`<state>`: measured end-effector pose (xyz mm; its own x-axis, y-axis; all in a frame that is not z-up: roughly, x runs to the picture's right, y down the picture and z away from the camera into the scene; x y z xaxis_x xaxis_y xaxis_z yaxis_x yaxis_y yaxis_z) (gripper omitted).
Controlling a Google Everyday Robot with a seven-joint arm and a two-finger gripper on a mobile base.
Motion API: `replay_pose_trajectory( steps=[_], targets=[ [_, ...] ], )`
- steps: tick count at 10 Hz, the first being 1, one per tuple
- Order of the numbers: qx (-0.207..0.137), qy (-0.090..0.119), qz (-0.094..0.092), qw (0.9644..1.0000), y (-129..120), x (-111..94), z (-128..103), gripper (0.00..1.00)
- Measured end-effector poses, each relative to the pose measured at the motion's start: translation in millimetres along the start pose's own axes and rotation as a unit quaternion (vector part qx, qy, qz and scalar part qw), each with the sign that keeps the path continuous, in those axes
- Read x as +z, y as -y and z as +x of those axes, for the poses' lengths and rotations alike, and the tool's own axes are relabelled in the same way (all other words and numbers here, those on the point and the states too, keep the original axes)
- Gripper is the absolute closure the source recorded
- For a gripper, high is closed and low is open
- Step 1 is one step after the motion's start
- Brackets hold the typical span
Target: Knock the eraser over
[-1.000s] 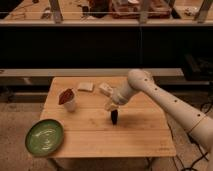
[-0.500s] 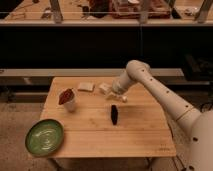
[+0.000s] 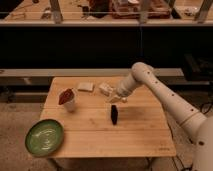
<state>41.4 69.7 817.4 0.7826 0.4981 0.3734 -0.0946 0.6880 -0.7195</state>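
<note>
The eraser [image 3: 114, 114] is a small dark block on the wooden table [image 3: 140, 135], near its middle. It shows as a narrow dark shape; I cannot tell whether it stands or lies. My gripper [image 3: 116, 98] hangs just behind and slightly above the eraser, at the end of the white arm [image 3: 165, 97] that reaches in from the right. There is a small gap between the gripper and the eraser.
A white cup [image 3: 70, 103] holding something red stands at the left. A pale flat pad [image 3: 85, 86] and a white oblong box [image 3: 105, 89] lie at the back, the box close to my gripper. A green plate [image 3: 44, 137] overhangs the front left corner.
My gripper was above the eraser one second ago. It has drawn back toward the rear of the table. The eraser stays at about the same spot.
</note>
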Motion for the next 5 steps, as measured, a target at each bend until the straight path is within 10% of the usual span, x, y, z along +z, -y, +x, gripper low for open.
replay_pose_trajectory(
  steps=[5],
  targets=[
    [0.009, 0.005, -0.018, 0.9998, -50.0, -14.2, 36.8, 0.79]
  ],
)
